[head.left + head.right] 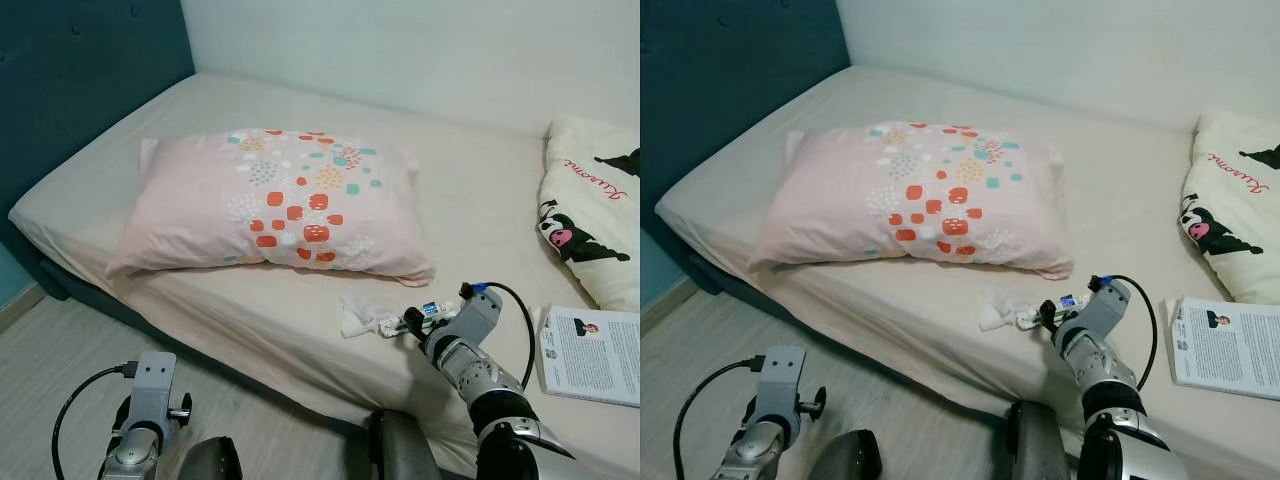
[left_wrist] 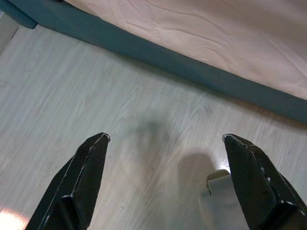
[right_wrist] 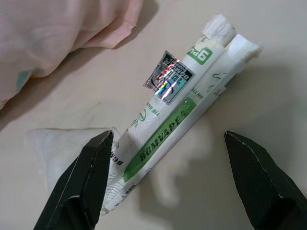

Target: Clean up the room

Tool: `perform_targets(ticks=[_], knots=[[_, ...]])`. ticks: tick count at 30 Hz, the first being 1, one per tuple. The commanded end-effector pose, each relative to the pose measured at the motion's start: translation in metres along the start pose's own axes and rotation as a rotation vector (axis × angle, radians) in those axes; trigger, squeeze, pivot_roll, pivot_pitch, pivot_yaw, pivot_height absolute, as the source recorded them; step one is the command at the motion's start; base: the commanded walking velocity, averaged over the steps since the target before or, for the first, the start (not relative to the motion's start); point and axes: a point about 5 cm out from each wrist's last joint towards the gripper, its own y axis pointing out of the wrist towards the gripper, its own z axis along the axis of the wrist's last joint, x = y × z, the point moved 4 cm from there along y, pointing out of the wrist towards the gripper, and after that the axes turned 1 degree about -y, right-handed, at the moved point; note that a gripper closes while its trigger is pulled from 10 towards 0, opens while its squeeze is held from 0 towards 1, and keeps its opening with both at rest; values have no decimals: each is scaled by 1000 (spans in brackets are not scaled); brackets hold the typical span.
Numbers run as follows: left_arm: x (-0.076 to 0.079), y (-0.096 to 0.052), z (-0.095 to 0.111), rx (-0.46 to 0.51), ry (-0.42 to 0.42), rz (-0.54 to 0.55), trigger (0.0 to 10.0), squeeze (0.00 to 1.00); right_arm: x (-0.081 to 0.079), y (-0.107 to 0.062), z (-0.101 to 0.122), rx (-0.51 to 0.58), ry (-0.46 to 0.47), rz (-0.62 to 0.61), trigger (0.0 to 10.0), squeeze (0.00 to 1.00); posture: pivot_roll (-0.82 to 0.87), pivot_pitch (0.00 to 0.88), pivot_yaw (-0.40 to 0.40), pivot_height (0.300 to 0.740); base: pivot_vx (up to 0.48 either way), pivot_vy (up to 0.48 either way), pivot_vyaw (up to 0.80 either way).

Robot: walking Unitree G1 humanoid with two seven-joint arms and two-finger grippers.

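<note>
Right gripper [image 3: 165, 184] hovers with fingers spread wide either side of the white-and-green crumpled paper packet [image 3: 168, 129] on the beige bed sheet [image 1: 480, 215] — not yet gripped; beside it, a crumpled white tissue [image 1: 362, 315] also awaits clearing — left gripper [image 2: 165, 184] hangs open above the floor

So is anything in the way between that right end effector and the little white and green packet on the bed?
Nothing visible. The right end effector is open right over the packet, which lies on the sheet. A crumpled tissue sits beside the packet, not between them.
</note>
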Motion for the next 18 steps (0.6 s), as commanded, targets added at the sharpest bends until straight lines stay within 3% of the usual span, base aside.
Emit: perform_targets(ticks=[1, 8, 9, 11, 12, 18], knots=[[0, -4, -9, -20, 18, -13, 10000, 0, 2, 0, -3, -18, 22, -14, 10000, 0, -40, 128, -5, 549, 0, 0, 0], [-8, -10, -21, -31, 43, -11, 10000, 0, 19, -2, 13, 11, 32, -69, 10000, 0, -22, 171, -3, 549, 0, 0, 0], [-9, -12, -23, -34, 48, -11, 10000, 0, 20, -3, 15, 13, 33, -70, 3843, 0, -20, 178, -3, 549, 0, 0, 0], [-9, -12, -23, -34, 48, -11, 10000, 0, 20, -3, 15, 13, 33, -70, 3843, 0, -20, 178, -3, 549, 0, 0, 0], [-10, -13, -25, -35, 52, -12, 10000, 0, 19, -3, 17, 15, 30, -59, 0, 0, -17, 188, -4, 549, 0, 0, 0], [-11, -17, -29, -26, 77, -20, 10000, 0, 2, 0, 24, 16, 20, 4, 0, 0, 3, 222, -6, 549, 0, 0, 0]])
